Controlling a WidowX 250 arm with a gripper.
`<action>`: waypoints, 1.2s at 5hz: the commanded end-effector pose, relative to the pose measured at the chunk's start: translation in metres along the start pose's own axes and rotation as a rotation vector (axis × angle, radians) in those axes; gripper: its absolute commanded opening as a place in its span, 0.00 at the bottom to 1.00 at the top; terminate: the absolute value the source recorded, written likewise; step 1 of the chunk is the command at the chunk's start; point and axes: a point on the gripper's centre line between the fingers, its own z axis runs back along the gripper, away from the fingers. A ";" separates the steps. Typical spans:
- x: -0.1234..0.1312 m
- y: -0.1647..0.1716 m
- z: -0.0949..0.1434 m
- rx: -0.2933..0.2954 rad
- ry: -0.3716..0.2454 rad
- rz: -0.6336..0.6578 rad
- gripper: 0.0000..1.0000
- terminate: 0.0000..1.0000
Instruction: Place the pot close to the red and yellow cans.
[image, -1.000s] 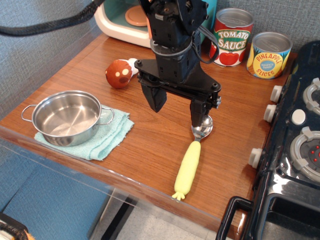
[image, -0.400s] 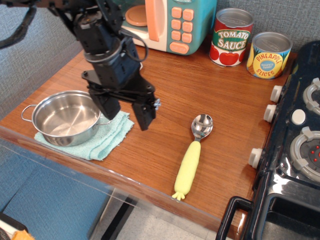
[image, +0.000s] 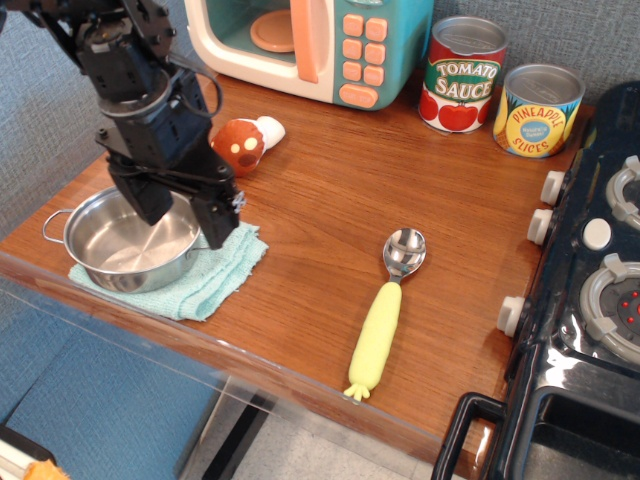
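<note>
We're on the reach step: gripper (image: 183, 214) spread wide and empty, straddling the right rim of the pot (image: 128, 238) right below it, cans (image: 500, 92) well off across the tabletop (image: 330, 170); next we drop and clamp the rim.

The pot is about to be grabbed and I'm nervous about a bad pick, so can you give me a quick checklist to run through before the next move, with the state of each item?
1. Gripper open: ok, its fingers stand apart over the pot.
2. Fingers straddle the pot's right rim: cannot tell, one seems inside and one outside.
3. Pot empty: ok as far as visible; the gripper hides part of it.
4. Pot seated flat on the green cloth: ok.
5. Landing space by the Tomato Sauce can and Pineapple Slices can: ok, bare wood in front.
6. Route clear: ok, the spoon and brown toy lie out of the way.
</note>
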 end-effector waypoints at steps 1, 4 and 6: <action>-0.003 0.007 -0.009 0.089 0.026 -0.056 1.00 0.00; -0.011 0.014 -0.036 0.138 0.105 -0.069 0.00 0.00; -0.011 0.015 -0.034 0.125 0.106 -0.070 0.00 0.00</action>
